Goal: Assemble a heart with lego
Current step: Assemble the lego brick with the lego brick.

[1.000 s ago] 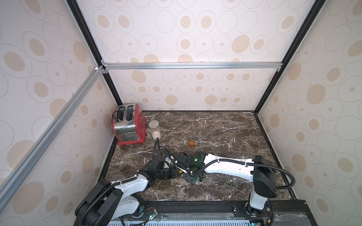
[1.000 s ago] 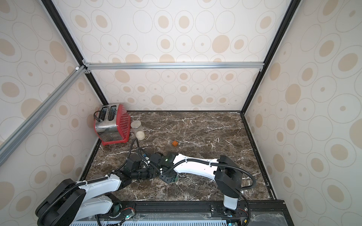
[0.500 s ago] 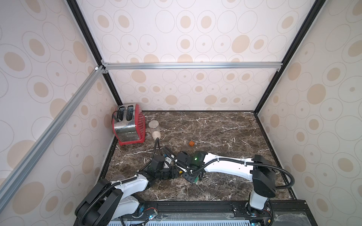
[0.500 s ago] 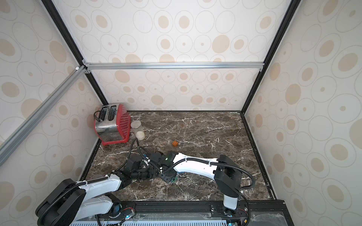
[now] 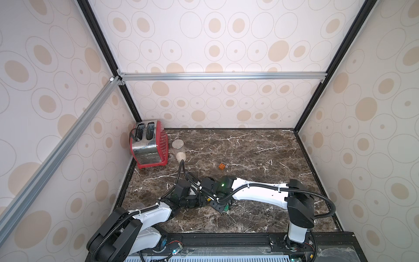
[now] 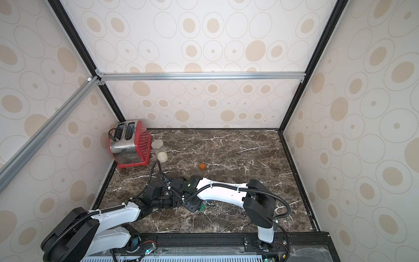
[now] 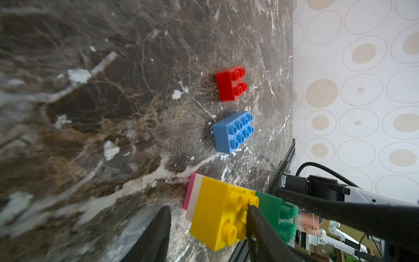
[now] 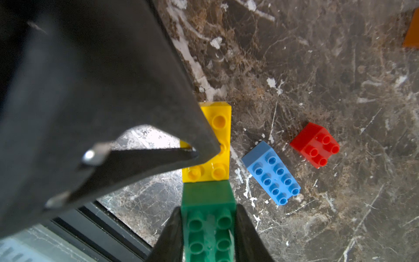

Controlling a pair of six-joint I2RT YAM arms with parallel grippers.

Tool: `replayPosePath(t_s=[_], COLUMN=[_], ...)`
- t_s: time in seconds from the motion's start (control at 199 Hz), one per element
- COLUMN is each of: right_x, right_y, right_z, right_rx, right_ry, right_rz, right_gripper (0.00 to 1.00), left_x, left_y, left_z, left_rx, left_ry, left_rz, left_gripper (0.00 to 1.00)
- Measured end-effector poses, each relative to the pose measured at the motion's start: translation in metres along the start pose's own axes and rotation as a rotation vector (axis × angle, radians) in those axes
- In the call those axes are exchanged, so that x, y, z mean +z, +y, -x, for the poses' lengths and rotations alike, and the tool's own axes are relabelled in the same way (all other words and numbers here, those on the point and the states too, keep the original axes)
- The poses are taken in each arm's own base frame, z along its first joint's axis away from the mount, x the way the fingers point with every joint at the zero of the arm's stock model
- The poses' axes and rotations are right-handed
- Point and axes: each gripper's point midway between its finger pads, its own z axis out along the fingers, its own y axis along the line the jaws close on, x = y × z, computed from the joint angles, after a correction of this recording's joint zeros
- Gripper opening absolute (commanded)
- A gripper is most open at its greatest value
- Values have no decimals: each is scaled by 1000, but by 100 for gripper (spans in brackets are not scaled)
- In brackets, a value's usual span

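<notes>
- The heart (image 7: 215, 217) is a partial stack at the near edge of the table (image 5: 249, 154): a pink layer, a white layer and a yellow brick (image 8: 221, 122) on top, studs up.
- The left hand (image 7: 207, 207) straddles this stack with its jaws partway apart. One finger (image 7: 260, 226) lies on the yellow studs, and a gap shows between the other finger and the pink layer. Whether it actually grips cannot be told.
- The right hand (image 8: 208, 209) is clamped on a green brick (image 8: 208, 226), one finger on each side. The green brick butts against the end of the yellow one, a level higher; whether its studs have locked in is unclear.
- In the right wrist view the left hand's black finger covers much of the yellow brick.
- A blue brick (image 7: 231, 131) and a red brick (image 7: 230, 82) lie loose just beside the stack, near each other but apart.
- An orange brick (image 5: 222, 166) sits alone, farther toward the table's middle.
- A red toaster (image 5: 148, 143) stands in the far left corner, with a glass jar (image 5: 179, 149) just beside it, both well away from the bricks.
- In both top views the two arms meet over the stack and hide it, apart from a sliver of green and, in the top left view, a bit of yellow.
</notes>
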Motion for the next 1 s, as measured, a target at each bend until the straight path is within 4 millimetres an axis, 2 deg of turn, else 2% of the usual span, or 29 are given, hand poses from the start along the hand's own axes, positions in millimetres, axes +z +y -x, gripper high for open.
replayPosePath(t_s=[0.391, 0.536, 0.682, 0.827, 1.003], right_x=[0, -1, -1, 0, 2], right_y=[-2, -3, -4, -4, -7], right_z=[0, 1, 2, 3, 0], right_rx=[2, -29, -69, -84, -95], right_ry=[-2, -9, -13, -17, -14], right_rz=[8, 11, 11, 14, 13], right_gripper=[17, 21, 31, 48, 55], left_x=[-6, -7, -10, -13, -14], left_y=[3, 3, 2, 2, 2], left_z=[-2, -2, -3, -4, -3], left_rx=[-4, -5, -4, -7, -3], left_ry=[-14, -13, -17, -21, -18], left_rz=[24, 27, 29, 39, 45], left_gripper=[56, 56, 56, 56, 56])
